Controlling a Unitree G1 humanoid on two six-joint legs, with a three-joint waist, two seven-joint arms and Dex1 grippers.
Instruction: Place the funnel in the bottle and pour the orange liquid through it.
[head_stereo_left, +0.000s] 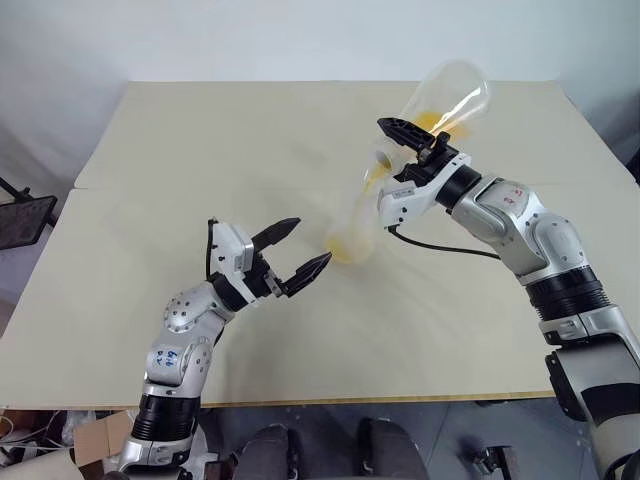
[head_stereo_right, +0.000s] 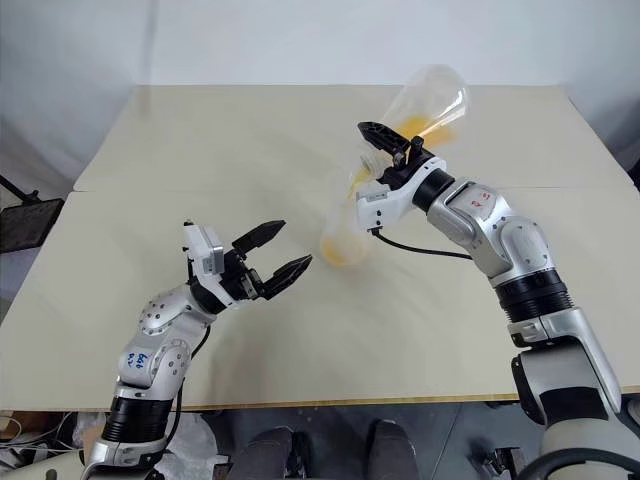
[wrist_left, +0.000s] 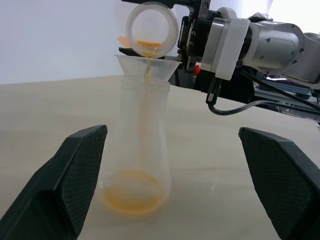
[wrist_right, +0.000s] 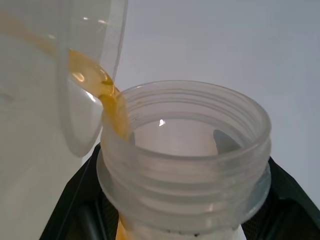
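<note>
The clear bottle (wrist_left: 135, 150) stands upright in the middle of the table. The clear funnel (wrist_left: 147, 67) sits in its mouth. My right gripper (head_stereo_left: 408, 140) is shut on the neck of a larger clear flask (head_stereo_left: 452, 92), tilted mouth-down over the funnel. A thin stream of orange liquid (wrist_left: 146, 95) runs from the flask's lip through the funnel. A shallow orange pool (wrist_left: 132, 192) lies in the bottle's base. My left gripper (head_stereo_left: 312, 240) is open just left of the bottle, with its fingers (wrist_left: 75, 180) apart from the glass.
The beige table (head_stereo_left: 200, 150) is made of two tops joined by a seam. A black cable (head_stereo_left: 440, 245) hangs from my right wrist over the table. A dark stand (head_stereo_left: 20, 220) is off the table's left edge, and a cardboard box (head_stereo_left: 95, 435) is on the floor.
</note>
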